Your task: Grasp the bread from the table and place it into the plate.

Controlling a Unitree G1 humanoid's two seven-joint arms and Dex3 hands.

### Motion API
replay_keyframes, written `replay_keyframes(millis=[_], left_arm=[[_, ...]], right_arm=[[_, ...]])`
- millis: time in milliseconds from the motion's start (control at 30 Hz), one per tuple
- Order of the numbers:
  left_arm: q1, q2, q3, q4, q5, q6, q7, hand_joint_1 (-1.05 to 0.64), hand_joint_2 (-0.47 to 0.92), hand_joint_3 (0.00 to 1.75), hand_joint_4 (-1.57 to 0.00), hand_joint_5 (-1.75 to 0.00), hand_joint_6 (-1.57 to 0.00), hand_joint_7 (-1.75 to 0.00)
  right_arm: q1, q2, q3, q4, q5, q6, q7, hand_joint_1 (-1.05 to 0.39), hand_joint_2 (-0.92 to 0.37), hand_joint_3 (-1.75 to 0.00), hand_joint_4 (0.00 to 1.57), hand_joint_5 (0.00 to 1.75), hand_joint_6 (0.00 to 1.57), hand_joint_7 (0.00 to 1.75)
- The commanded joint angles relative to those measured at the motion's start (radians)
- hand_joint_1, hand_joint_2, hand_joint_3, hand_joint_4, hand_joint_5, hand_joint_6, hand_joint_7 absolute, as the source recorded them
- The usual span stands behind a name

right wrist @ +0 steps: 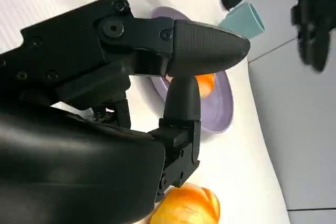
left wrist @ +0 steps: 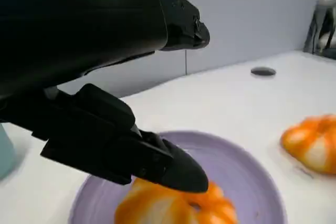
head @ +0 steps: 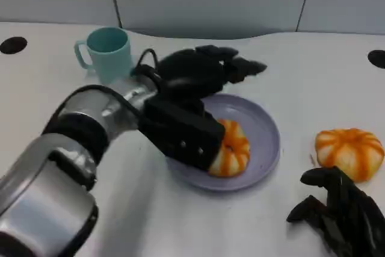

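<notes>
- Your plate point(head: 264, 148) holds one bread point(head: 233, 148).
- Left hand point(head: 201, 70) above it, spread, empty.
- Cup point(head: 108, 52): contents not visible.
- Right hand point(head: 343, 212): closed, empty.

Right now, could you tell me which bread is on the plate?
The bread beneath the left hand lies on the purple plate; the other bread sits on the table.

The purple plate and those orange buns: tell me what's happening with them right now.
The left robot hand is stretched over the round purple plate, its fingers apart above an orange-and-white striped bread bun that already lies in the plate. A second, similar bun sits on the white table beside the plate, with the right robot hand just in front of it, holding nothing.
</notes>
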Motion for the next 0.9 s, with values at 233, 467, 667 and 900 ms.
replay_keyframes(millis=[233, 467, 667, 900], left_arm=[[0.326, 0.119, 0.357, -0.191, -0.622, -0.093, -0.484, -0.76, 0.92, 0.11, -0.18, -0.12, -0.18, -0.1], [0.688, 0.085, 0.576, -0.513, -1.103, 0.168, -0.756, -0.74, 0.92, 0.21, -0.41, -0.38, -0.4, -0.13], [0.927, 0.077, 0.658, -0.757, -1.251, 0.47, -0.789, -0.67, 0.92, 0.23, -0.32, -1.3, -0.56, -0.4], [1.063, 0.058, 0.707, -0.837, -1.271, 0.679, -0.783, -0.64, 0.92, 0.3, -0.36, -1.64, -0.44, -0.99]], right_arm=[[-0.018, -0.034, -0.027, 0.025, 0.012, -0.009, 0.013, -0.38, -0.92, -0.61, 0.47, 1.75, 0.28, 1.63], [-0.017, -0.039, -0.037, 0.005, 0.017, 0.024, 0.001, -0.35, -0.92, -0.64, 0.46, 1.75, 0.27, 1.62], [-0.016, -0.042, -0.034, -0.003, 0.01, 0.03, 0.002, -0.34, -0.92, -0.63, 0.48, 1.75, 0.28, 1.63], [-0.015, -0.049, -0.035, -0.009, 0.008, 0.037, 0.003, -0.35, -0.92, -0.64, 0.48, 1.75, 0.28, 1.64]])
